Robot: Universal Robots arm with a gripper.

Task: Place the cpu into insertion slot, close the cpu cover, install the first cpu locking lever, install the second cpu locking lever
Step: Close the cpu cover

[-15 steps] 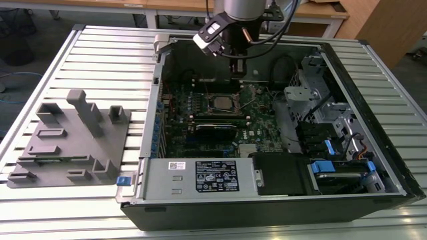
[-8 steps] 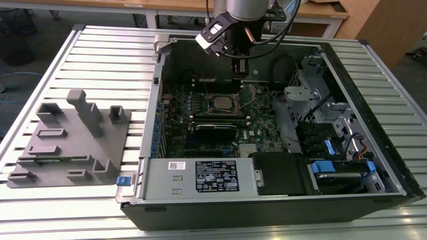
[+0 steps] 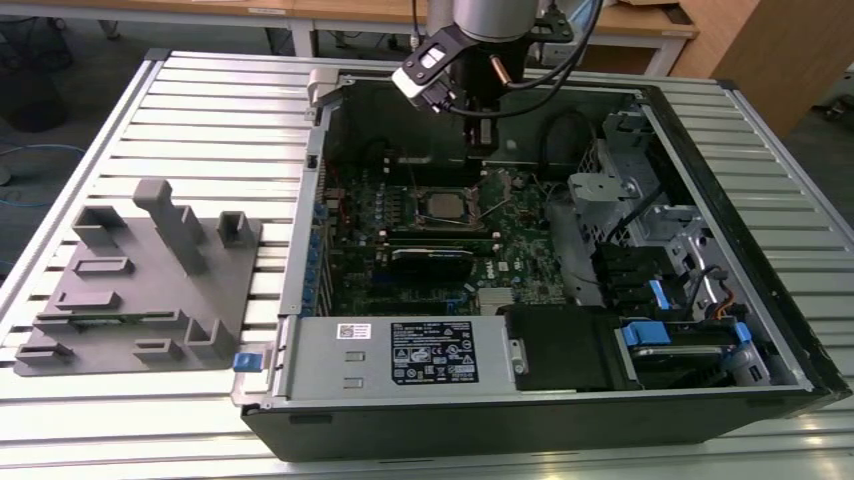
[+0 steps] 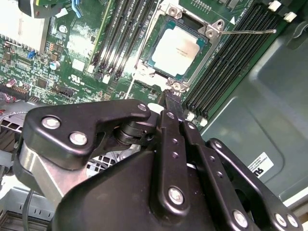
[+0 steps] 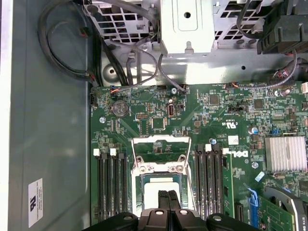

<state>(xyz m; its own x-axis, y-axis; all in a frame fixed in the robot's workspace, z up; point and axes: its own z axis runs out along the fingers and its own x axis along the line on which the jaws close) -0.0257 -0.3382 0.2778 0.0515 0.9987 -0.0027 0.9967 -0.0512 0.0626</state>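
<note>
cpu (image 3: pixel 441 203) seated in slot (image 4: pixel 156 39), gripper (image 3: pixel 481 150) clenched, empty
Exterior view: gripper at cpu's 12 o'clock, fingers (image 5: pixel 163 202) pressed together, tip just beside slot corner in second wrist view; thin lever (image 4: pixel 250 32) sticks out from slot; cover (image 5: pixel 162 140) frame beyond cpu, raised or flat unclear

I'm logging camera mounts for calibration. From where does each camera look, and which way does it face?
Exterior view: off the arm, high, looking down into the open computer case on the slatted table; the arm and gripper hang above the motherboard.
First wrist view: on the arm, looking squarely onto the motherboard, gripper in front.
Second wrist view: on the arm, looking obliquely along the gripper's black linkage.
Shared: both wrist views show gripper and cpu.
</note>
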